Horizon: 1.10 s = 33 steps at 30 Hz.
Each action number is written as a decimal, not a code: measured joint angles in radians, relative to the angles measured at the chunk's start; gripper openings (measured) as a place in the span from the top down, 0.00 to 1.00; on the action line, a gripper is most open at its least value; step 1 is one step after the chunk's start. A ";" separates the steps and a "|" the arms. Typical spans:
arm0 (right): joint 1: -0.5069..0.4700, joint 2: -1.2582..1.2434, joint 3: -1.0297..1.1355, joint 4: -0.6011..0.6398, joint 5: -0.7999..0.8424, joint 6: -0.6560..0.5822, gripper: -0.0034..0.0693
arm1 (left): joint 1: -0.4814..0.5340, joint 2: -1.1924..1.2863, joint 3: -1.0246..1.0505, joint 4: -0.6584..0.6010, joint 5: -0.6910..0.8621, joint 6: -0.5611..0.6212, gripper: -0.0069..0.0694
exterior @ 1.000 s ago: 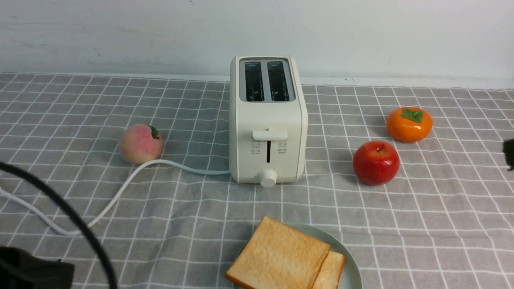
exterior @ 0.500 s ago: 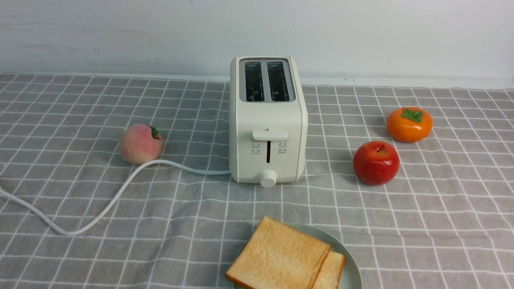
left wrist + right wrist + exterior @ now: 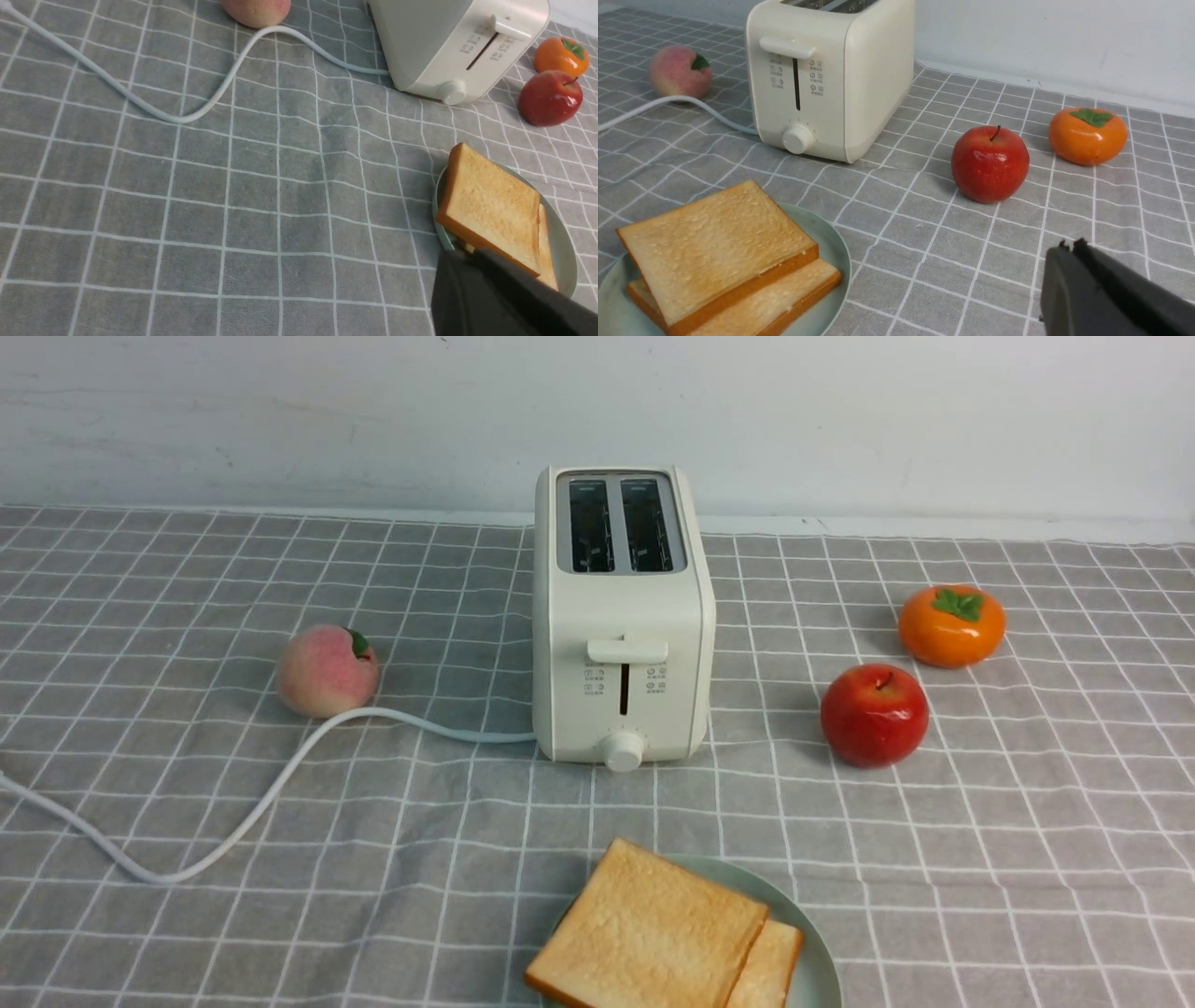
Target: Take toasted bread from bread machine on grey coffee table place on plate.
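Note:
The cream-white bread machine (image 3: 621, 616) stands mid-table on the grey coffee table (image 3: 980, 859); both its slots look empty. Two slices of toasted bread lie stacked and overlapping on the pale green plate (image 3: 820, 975) at the front edge, the upper slice (image 3: 644, 929) over the lower one (image 3: 773, 966). Neither arm shows in the front view. In the left wrist view my left gripper (image 3: 460, 254) is shut and empty, above the cloth, next to the plate (image 3: 563, 247). In the right wrist view my right gripper (image 3: 1069, 245) is shut and empty, above the cloth in front of the apple.
A peach (image 3: 327, 669) lies left of the toaster. The white cord (image 3: 280, 775) loops across the left of the table. A red apple (image 3: 874, 713) and an orange persimmon (image 3: 951, 625) sit to the right. A white wall runs behind.
The left arm's black cable and body at the lower left and the right arm's dark tip at the right edge have left the front view. Toast, plate and toaster have not moved.

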 joint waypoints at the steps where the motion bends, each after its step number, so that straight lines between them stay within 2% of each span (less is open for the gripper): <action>1: 0.000 0.000 0.000 -0.001 0.000 0.000 0.97 | 0.000 0.000 0.000 0.001 0.000 0.000 0.93; 12: 0.000 0.000 0.000 -0.001 0.000 0.001 0.96 | 0.000 0.000 0.000 0.018 -0.006 0.005 0.93; 16: 0.000 0.000 0.000 -0.001 0.000 0.001 0.95 | 0.000 -0.001 0.017 0.095 -0.070 0.011 0.93; 22: 0.000 0.000 0.000 -0.001 0.000 0.002 0.95 | 0.040 -0.101 0.181 0.141 -0.288 0.124 0.93; 25: 0.000 0.000 0.000 -0.001 0.000 0.002 0.94 | 0.160 -0.166 0.349 0.138 -0.524 0.167 0.93; 27: 0.000 0.000 0.000 -0.001 0.000 0.002 0.94 | 0.193 -0.173 0.408 0.126 -0.593 0.171 0.92; 28: 0.000 0.000 0.000 -0.001 0.000 0.002 0.94 | 0.243 -0.172 0.493 0.097 -0.654 0.173 0.92; 33: 0.000 -0.001 0.000 -0.003 0.000 0.003 0.93 | 0.279 -0.172 0.627 0.051 -0.651 0.173 0.92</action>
